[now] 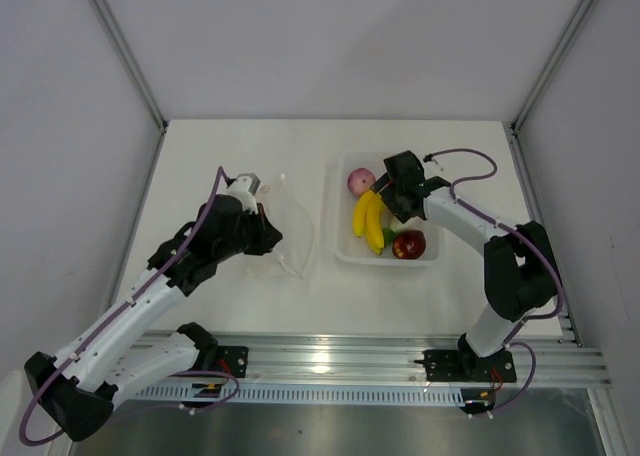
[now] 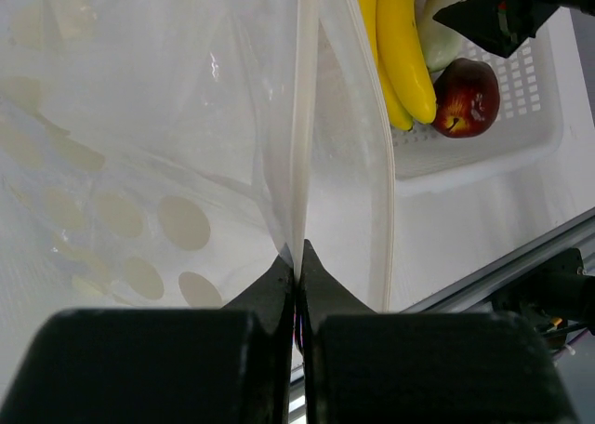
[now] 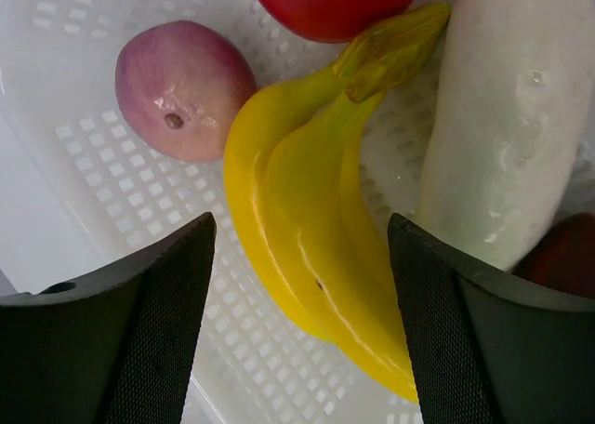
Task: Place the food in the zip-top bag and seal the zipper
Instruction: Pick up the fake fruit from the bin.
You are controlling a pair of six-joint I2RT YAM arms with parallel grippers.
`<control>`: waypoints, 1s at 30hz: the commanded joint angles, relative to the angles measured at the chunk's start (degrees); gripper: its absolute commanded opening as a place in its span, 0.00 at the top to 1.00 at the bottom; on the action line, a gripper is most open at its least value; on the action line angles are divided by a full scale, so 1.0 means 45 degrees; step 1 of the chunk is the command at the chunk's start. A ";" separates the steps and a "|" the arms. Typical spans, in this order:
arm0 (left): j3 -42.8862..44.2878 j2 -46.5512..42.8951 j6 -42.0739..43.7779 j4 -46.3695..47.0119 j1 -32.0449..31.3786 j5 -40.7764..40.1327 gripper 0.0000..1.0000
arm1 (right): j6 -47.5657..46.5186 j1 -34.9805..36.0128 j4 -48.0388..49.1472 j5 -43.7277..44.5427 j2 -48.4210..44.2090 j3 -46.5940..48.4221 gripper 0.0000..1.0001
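two claws, one bag, one tray, six toy foods.

the left claw has its fingers pressed together, clamped on the mouth edge of the zip-top bag. the bag is one thin, clear, crinkled sheet of plastic with pale round dots printed on the side to the left of the fingers. the zipper is a narrow milky strip running straight ahead from the fingertips; the bag's second lip curves off just to the right of them. none of the food is in the bag.

the right claw stands with its fingers apart, above the tray – a rigid, white, rectangular basket with a grid of small square holes. all the food lies there:
- one yellow banana bunch, smooth, glossy and curved, below the gap between the two fingers, green-tinged stem pointing ahead
- one pink-purple onion, round and shiny, ahead of the left finger
- one red round fruit, ahead of the claw past the banana stem
- one white oblong piece, smooth and dimpled, ahead of the right finger, alongside the bananas
- one dark red apple, glossy, just outside the right finger
- one green bit, small, under the claw's wrist – shape unclear
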 commanded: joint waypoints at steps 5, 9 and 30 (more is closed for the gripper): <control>-0.0222 -0.0274 0.0172 0.0692 0.0099 0.0661 0.99 | 0.1562 -0.0449 0.0511 -0.0106 0.1472 0.1362 0.23; -0.0261 -0.0372 0.0211 0.0771 0.0099 0.0720 0.99 | 0.2090 -0.0508 0.0511 0.0364 0.1823 0.1421 0.23; -0.0319 -0.0704 0.0367 0.0517 0.0177 0.0798 0.99 | 0.2717 -0.0664 0.0003 0.0423 0.3211 0.1792 0.79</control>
